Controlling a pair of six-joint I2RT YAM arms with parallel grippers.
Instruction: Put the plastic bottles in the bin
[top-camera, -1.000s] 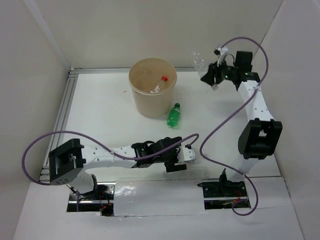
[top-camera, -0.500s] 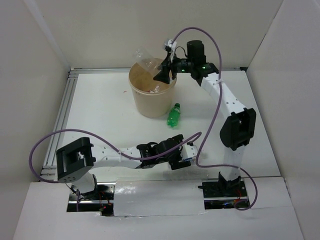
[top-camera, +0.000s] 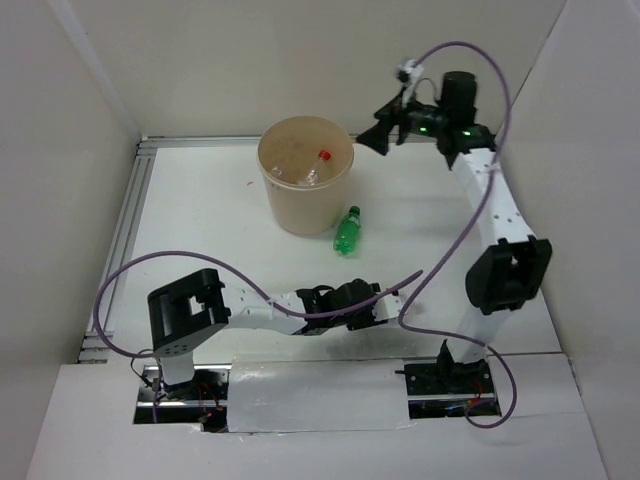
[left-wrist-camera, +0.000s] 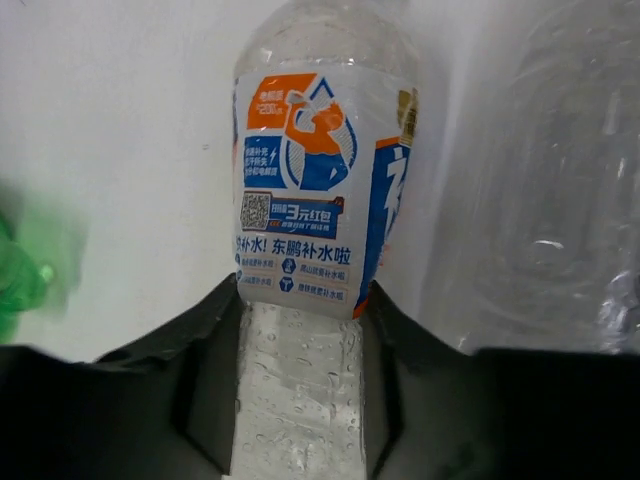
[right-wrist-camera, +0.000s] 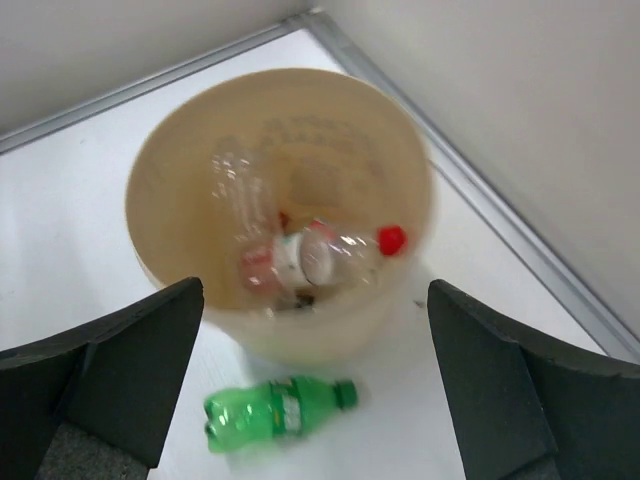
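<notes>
My left gripper is shut on a clear plastic bottle with a blue, orange and white label, its body squeezed between both jaws. A second clear bottle lies just right of it. In the top view this gripper sits low at the near middle of the table. The beige bin stands at the back and holds a red-capped bottle and another clear bottle. A green bottle lies on the table just in front of the bin. My right gripper hovers open and empty beside the bin's right rim.
White walls close off the back and both sides. A metal rail runs along the table's left edge. A purple cable hangs from the right arm over the table's right half.
The right gripper carried a clear bottle over the bin, opened and dropped it in, then pulled back to the right. The left gripper slid right and shut on the labelled bottle.
</notes>
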